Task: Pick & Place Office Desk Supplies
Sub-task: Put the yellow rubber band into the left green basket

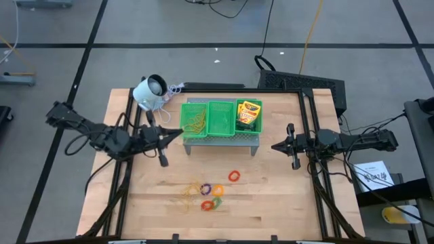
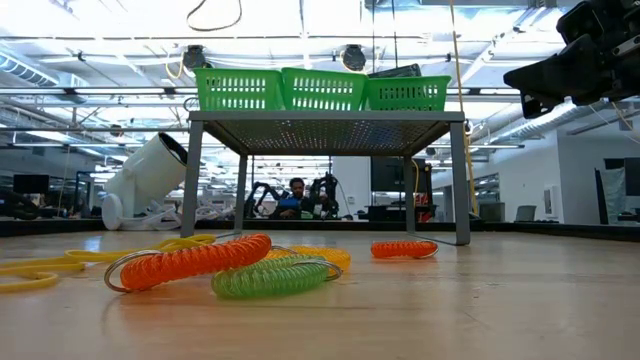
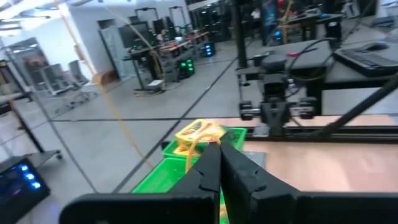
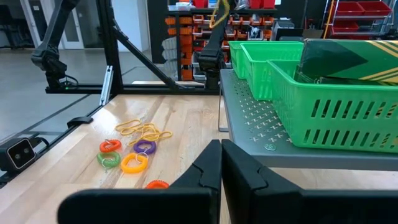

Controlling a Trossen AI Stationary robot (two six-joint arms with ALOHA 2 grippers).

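So the wooden worktop (image 1: 271, 196) is taking up most of the overhead shot, with a dark arm coming in from each side. Toward the back there's a grey perforated metal stand (image 1: 222, 141) carrying the green three-part tray (image 1: 220, 116), so the tray is sitting raised off the wood. The crayon boxes (image 1: 249, 114) are lying in the tray's right compartment, and a bunch of rubber bands (image 1: 196, 123) is sitting in the left one; the middle one is looking bare. Just off the tray's left end a white round-headed device (image 1: 149, 91) is lying tilted, cord trailing behind it.

The left hand (image 1: 178, 133) is hovering right at the front-left corner of the tray, fingers pinched together, and from its wrist view a yellowish strand (image 3: 198, 144) seems to be rising from between the tips, though I can't tell for sure that it's gripped. The right hand (image 1: 276, 146) is hanging just off the stand's right side, fingers pressed together with nothing between them.

Out front on the bare wood the small stuff is scattered: a loose tangle of yellowish bands (image 1: 190, 192), then the coiled rings, one orange (image 1: 218, 190), one purple (image 1: 207, 188) and one red with green beside it (image 1: 207, 205), all bunched close together. Another red ring (image 1: 234, 176) is lying apart from them, nearer the stand.
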